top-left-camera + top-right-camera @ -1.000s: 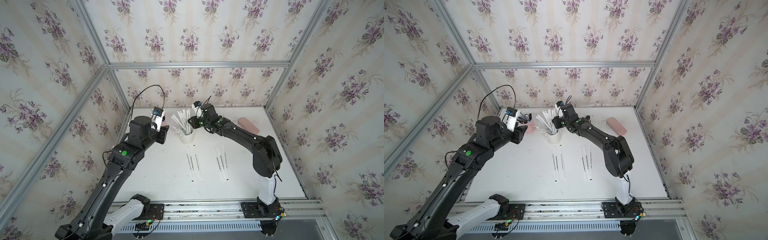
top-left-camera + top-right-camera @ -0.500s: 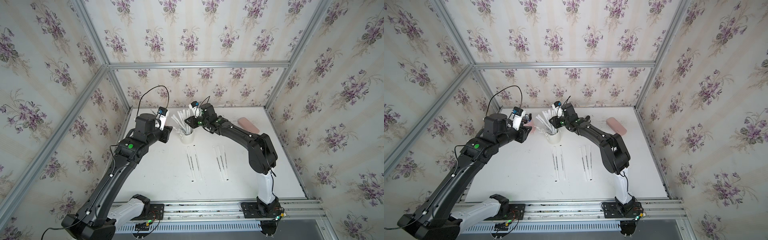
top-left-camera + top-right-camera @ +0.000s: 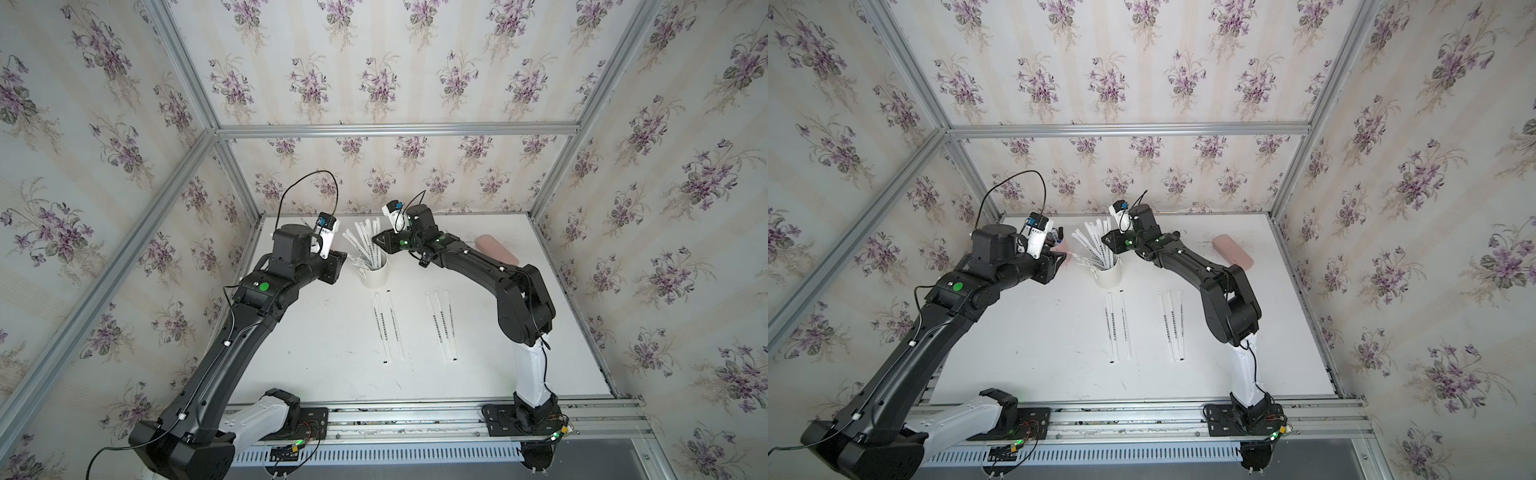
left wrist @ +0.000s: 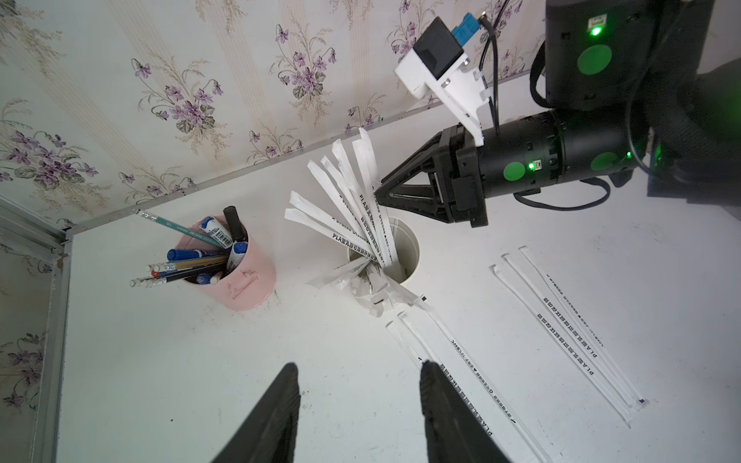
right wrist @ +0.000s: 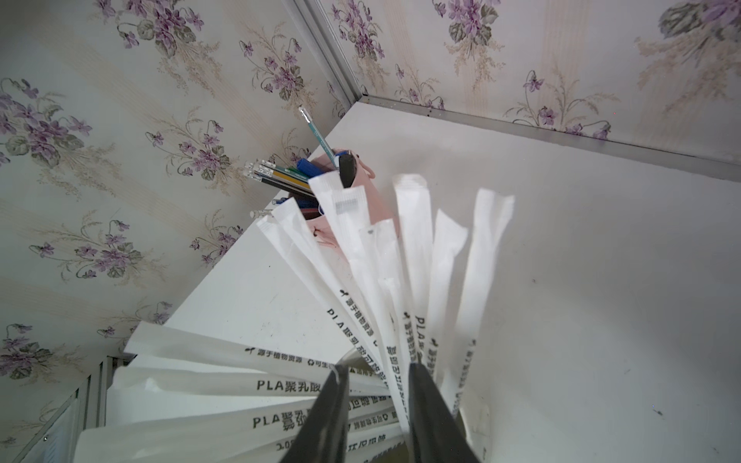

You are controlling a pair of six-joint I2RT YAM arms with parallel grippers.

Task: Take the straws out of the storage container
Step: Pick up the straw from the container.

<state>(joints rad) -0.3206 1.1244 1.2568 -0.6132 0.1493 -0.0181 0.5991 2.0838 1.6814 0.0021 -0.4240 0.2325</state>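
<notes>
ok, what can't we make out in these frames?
Grip: whether the right gripper pinches any of the straws; right wrist view, tips blurred against overlapping wrappers.
Count in the white cup: straws overlap in wrist views, too small in top views.
Pink cup: nearly all behind the left arm in both top views.

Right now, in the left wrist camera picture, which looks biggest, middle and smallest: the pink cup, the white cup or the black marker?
1. pink cup, looks biggest
2. white cup, a bit smaller, though straws hide part of it
3. black marker, smallest; only its top shows
</notes>
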